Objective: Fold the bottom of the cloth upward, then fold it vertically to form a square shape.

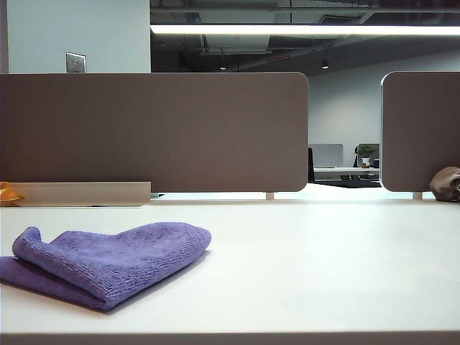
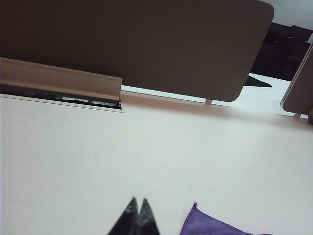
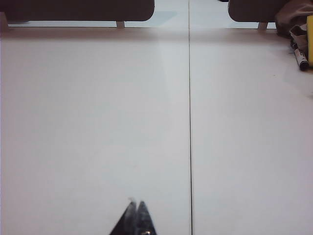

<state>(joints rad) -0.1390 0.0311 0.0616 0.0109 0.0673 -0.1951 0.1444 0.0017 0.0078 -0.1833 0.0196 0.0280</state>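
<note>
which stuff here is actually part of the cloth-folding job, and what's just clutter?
Job:
- purple cloth, folded over, on the table's left
- left gripper, shut, beside the cloth's corner, holding nothing
- right gripper, shut, over bare table

Clutter:
- brownish lump at far right
- orange thing at far left edge
- marker near the lump
- grey dividers behind

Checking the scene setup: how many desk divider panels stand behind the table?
2: a wide divider panel behind the purple cloth, and a second panel at far right, cut off by the frame; more may be hidden.
</note>
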